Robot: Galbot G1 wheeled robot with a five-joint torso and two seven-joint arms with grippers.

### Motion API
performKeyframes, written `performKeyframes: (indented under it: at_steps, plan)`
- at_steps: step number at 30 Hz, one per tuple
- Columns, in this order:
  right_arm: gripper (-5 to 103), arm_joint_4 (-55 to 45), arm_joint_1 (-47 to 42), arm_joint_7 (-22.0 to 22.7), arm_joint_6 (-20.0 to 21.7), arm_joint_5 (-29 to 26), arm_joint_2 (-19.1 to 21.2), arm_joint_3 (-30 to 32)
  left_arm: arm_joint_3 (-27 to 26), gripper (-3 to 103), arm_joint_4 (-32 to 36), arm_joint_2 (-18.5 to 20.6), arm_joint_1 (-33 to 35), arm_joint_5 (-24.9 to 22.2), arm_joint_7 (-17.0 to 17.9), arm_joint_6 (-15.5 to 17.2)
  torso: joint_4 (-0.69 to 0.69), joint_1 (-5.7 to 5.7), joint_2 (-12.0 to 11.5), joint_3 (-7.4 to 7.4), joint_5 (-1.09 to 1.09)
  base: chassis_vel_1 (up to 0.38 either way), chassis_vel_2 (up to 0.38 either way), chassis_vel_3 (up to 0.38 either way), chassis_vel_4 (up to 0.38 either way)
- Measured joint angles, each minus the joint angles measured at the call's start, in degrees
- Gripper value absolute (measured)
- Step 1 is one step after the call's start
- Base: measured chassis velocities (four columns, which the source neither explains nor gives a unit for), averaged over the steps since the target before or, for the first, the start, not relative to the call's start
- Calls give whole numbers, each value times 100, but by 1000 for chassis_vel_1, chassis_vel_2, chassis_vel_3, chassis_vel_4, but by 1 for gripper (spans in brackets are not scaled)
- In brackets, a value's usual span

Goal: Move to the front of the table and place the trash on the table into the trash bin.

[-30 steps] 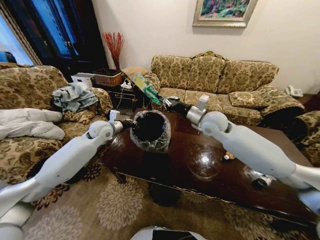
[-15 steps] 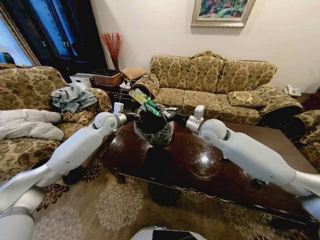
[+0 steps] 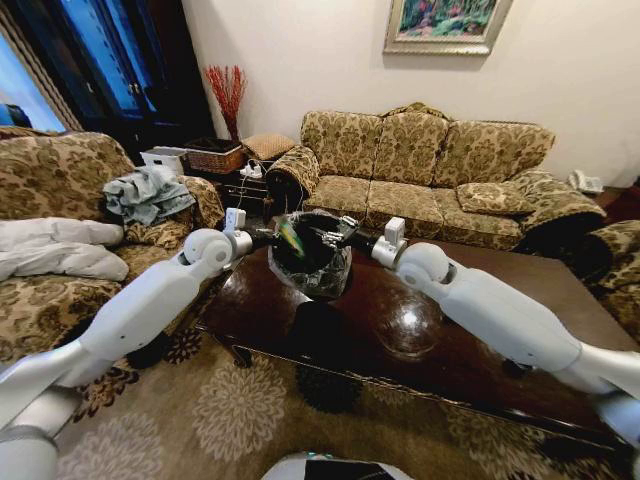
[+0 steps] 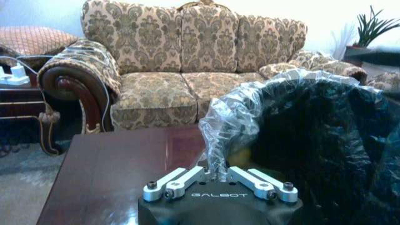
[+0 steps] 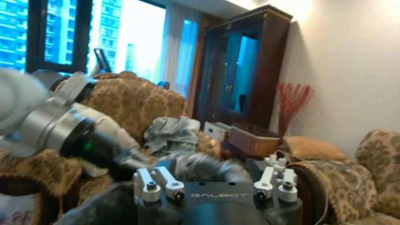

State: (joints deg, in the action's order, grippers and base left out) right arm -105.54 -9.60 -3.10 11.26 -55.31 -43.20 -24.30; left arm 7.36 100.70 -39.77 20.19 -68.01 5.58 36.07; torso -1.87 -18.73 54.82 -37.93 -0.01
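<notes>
The trash bin (image 3: pixel 312 265), black with a crinkly clear bag, is held tilted over the far left part of the dark glossy table (image 3: pixel 400 330). My left gripper (image 3: pixel 267 237) is shut on the bin's bagged rim (image 4: pixel 218 140); in the left wrist view its fingers (image 4: pixel 178 180) pinch the plastic. A long green wrapper (image 3: pixel 292 238), one piece of the trash, shows blurred inside the bin's mouth. My right gripper (image 3: pixel 327 235) hovers at the bin's far rim, open (image 5: pixel 212 174), with nothing between its fingers (image 5: pixel 149 183).
A patterned sofa (image 3: pixel 430 160) stands behind the table, and an armchair with clothes (image 3: pixel 60 240) is on the left. A side table with a basket (image 3: pixel 215 155) and a dark cabinet (image 3: pixel 120 60) fill the back left corner. Floral rug (image 3: pixel 240 400) lies in front.
The right gripper came down to the bin's mouth and let go of the green wrapper, which has dropped into the bin. The left gripper keeps holding the bin.
</notes>
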Motion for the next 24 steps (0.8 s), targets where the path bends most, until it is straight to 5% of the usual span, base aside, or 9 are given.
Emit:
performKeyframes:
  at_steps: [5, 9, 14, 16, 20, 24]
  plan:
    - [91, -335, -190, 398, 83, -210, 165, 510, -146, 2, 261, 214, 183, -78, 42, 49, -1, -1, 0, 0, 1, 0, 0, 0, 0]
    - [100, -1105, -912, 954, 354, -816, 743, 1601, -452, 2, 671, 380, 636, -19, 139, 108, 0, 1, 1, 1, 0, 0, 0, 0, 0]
    - [100, -1407, -1821, 1601, 333, -683, 1266, 2145, -865, 2, 944, 455, 1192, 295, 188, 21, 6, 1, 1, 1, 2, 0, 0, 0, 0]
    - [100, -1621, -2506, 2187, 487, -363, 1527, 2493, -1295, 2, 1213, 556, 1709, 571, 233, -133, 2, 0, 0, 0, 5, 0, 0, 0, 0]
    - [100, -1766, -3634, 2720, 814, -45, 1518, 3399, -1660, 2, 1512, 487, 2204, 622, 514, -219, 0, 1, 1, 1, -2, 0, 0, 0, 0]
    - [100, -1637, -4572, 2719, 976, 129, 1212, 4207, -1879, 2, 1685, 330, 2471, 716, 611, -262, 0, 1, 1, 1, 2, 0, 0, 0, 0]
